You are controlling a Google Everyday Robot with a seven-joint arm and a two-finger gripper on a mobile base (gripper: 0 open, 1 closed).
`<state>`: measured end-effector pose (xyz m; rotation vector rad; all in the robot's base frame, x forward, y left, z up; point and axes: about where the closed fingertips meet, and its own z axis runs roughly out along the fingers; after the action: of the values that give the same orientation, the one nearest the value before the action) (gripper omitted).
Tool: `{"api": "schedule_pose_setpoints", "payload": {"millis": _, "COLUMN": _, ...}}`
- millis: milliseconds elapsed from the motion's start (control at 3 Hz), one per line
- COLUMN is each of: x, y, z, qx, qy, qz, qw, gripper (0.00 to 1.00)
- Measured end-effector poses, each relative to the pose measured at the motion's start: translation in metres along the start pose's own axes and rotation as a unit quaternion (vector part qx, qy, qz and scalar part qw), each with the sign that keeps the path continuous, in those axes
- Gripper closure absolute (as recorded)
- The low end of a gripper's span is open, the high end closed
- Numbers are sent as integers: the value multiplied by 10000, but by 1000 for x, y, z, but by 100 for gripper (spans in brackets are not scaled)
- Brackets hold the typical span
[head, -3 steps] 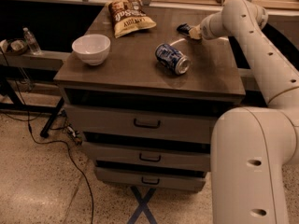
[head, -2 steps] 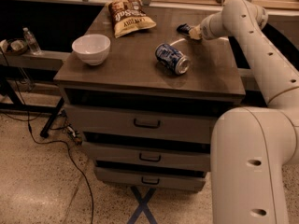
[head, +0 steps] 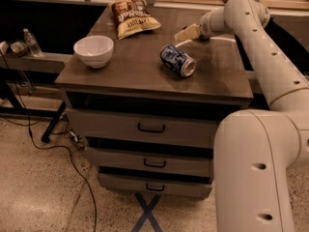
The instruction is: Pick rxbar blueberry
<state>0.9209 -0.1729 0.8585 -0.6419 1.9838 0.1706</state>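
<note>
Gripper [head: 186, 33] is hanging low over the far right part of the tabletop [head: 130, 79], at the end of the arm [head: 270, 66] that is reaching in from the right. I am not able to tell whether it is open or closed on anything. The rxbar blueberry is not showing as a separate thing. I am judging it to be lying hidden under or behind the gripper's pale tip, so contact is going down as unconfirmed. The main risk I am noting is that a flat bar gives little to hold, so a closing grasp could be catching only the wrapper edge and slipping on the lift, or pressing into the wood and sliding the bar away. The second risk is the blue can [head: 178, 60], which is lying on its side just near and left of the gripper. A sideways wrist move could be nudging it, and it looks free to roll toward the near edge. Being blue too, it is also the likely wrong pick. The chip bag [head: 133, 16] at the far left and the white bowl [head: 93, 50] at the near left are sitting well apart, so I am expecting no trouble from them.
</note>
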Motion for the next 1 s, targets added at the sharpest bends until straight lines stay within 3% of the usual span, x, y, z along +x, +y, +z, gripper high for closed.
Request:
{"api": "schedule_pose_setpoints", "payload": {"millis": 333, "x": 1, "y": 1, "z": 5, "qx": -106, "qy": -40, "qz": 175, "qw": 9998, "gripper": 0}}
{"api": "schedule_pose_setpoints", "payload": {"millis": 667, "x": 17, "y": -9, "z": 8, "qx": -206, "qy": -50, "qz": 604, "qw": 9979, "gripper": 0}}
{"api": "schedule_pose_setpoints", "payload": {"millis": 1000, "x": 23, "y": -20, "z": 7, "qx": -150, "qy": -70, "qz": 770, "qw": 9969, "gripper": 0}}
